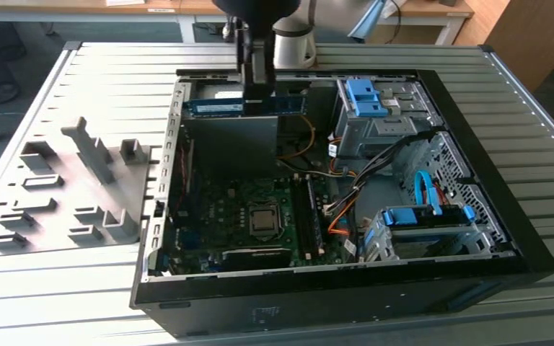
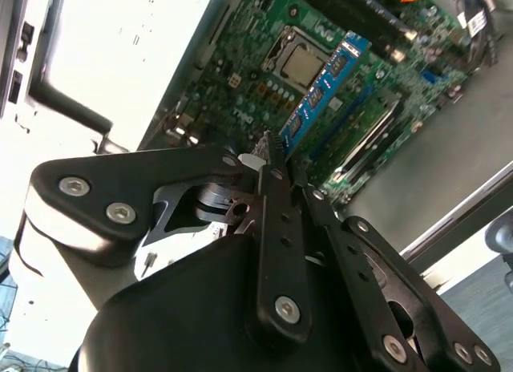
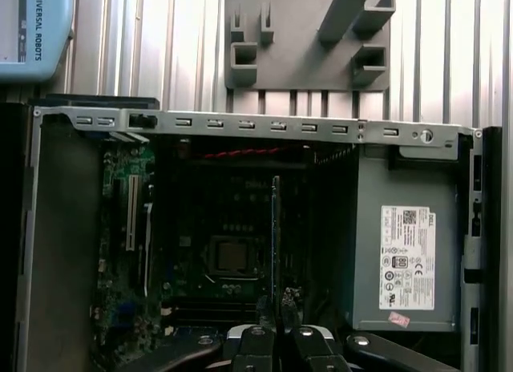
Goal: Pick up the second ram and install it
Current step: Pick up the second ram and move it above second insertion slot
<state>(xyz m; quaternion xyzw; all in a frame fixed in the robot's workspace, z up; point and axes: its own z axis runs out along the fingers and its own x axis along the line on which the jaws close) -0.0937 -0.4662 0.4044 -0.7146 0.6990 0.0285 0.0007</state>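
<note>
Pinching the second ram (image 1: pixel 214 107) by its top edge in the gripper (image 1: pixel 257 97), hanging it edge-down above the motherboard (image 1: pixel 224 205) of the open computer case (image 1: pixel 354 303), probably leaving its contact edge free for a slot.

Dark lettering runs down the robot's pale blue cover (image 3: pixel 36 27); a white sticker (image 3: pixel 407 258) of fine print and marks sits on the grey power supply (image 3: pixel 377 179).

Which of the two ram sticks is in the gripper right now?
The second ram, clamped in the gripper above the open computer case; the other stick stands seated beside the processor socket.
</note>
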